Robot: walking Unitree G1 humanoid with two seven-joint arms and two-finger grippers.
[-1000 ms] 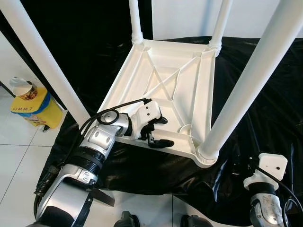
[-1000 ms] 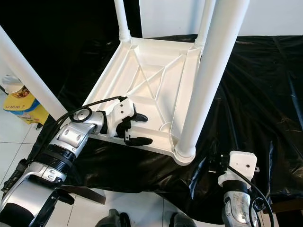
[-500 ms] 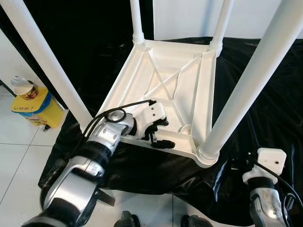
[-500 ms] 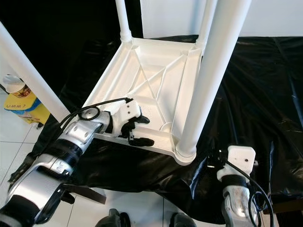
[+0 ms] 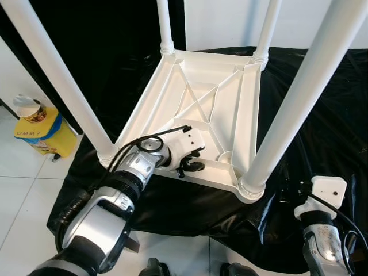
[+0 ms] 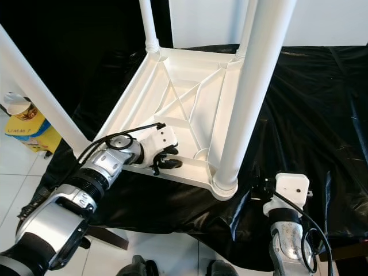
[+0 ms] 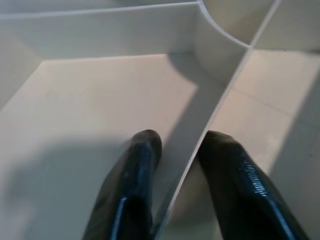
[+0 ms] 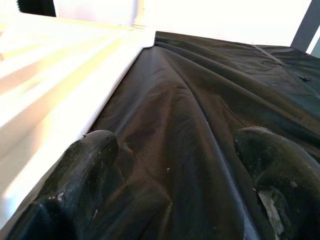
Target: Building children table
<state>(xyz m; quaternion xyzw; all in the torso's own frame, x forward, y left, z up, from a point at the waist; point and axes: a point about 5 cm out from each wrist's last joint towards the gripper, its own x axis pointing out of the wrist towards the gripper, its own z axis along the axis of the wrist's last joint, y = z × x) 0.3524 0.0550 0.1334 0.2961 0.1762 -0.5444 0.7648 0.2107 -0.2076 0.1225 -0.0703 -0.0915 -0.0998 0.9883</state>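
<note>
Four round white plastic legs stand up from the upturned white plastic children's table (image 5: 204, 98), which lies top-down on a crumpled black plastic sheet (image 5: 322, 103) spread over the white tiled floor. All four corner sockets look filled, so the assembly seems near its end, and the step in hand looks like gripping the underside to hold or shift the piece.

The left pincer (image 5: 188, 163) is down inside the near rim of the table, at about seven o'clock from the crossed ribs. Seen from the left wrist, its two black fingers (image 7: 135, 185) straddle a thin upright rib (image 7: 215, 110), one finger on each side and close against it; whether they already pinch it I cannot tell.

The right pincer (image 8: 175, 165) hangs low at about five o'clock from the near leg (image 5: 299, 98), its fingers spread wide over the black sheet and holding nothing.

Next, I judge, the left fingers need a firm grip on the rib before any lift or turn, taken slowly, since thin plastic may flex.

A yellow packet (image 5: 43, 131) lies well apart at nine o'clock.
</note>
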